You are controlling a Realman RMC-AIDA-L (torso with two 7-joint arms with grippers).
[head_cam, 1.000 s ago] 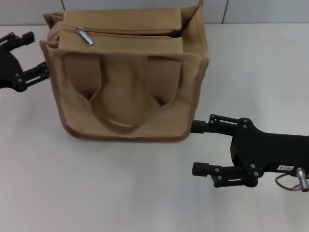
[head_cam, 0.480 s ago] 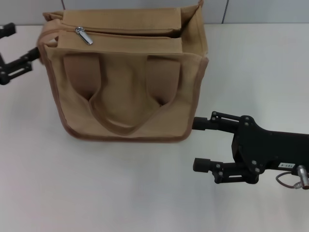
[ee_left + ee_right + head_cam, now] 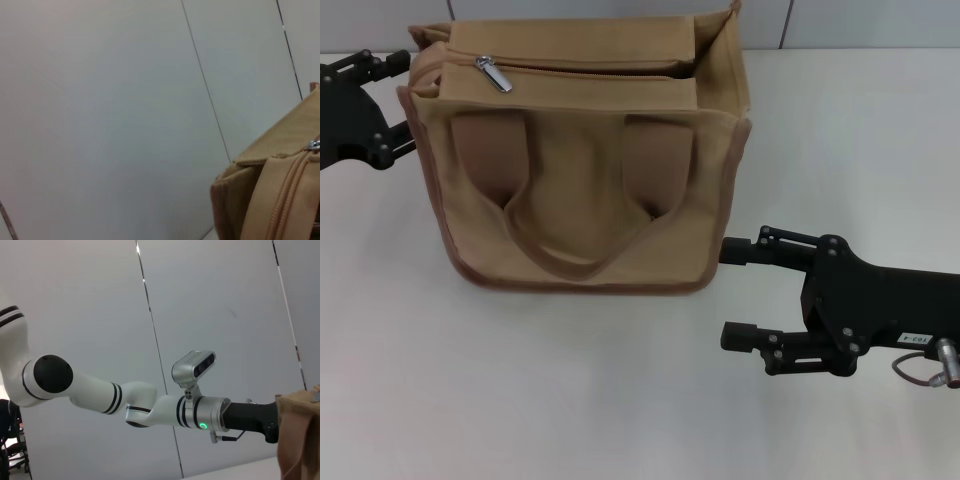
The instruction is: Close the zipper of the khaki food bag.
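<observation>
- Head view: on a white surface point(image 3: 570, 400) stands the bag point(image 3: 585, 160), its zipper point(image 3: 590, 68) along the top with the pull at the left end. The left gripper point(image 3: 395, 100), fingers spread, flanks the bag's left top corner. The right gripper point(image 3: 725, 295), fingers apart, sits beside the bag's lower right corner.
- Left wrist view: grey wall panels; the bag's corner and zipper show.
- Right wrist view: the left arm point(image 3: 115, 400) reaches to the bag's edge.

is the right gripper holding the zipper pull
No, the right gripper sits open and empty by the khaki food bag's lower corner, far from the pull tab.
</observation>
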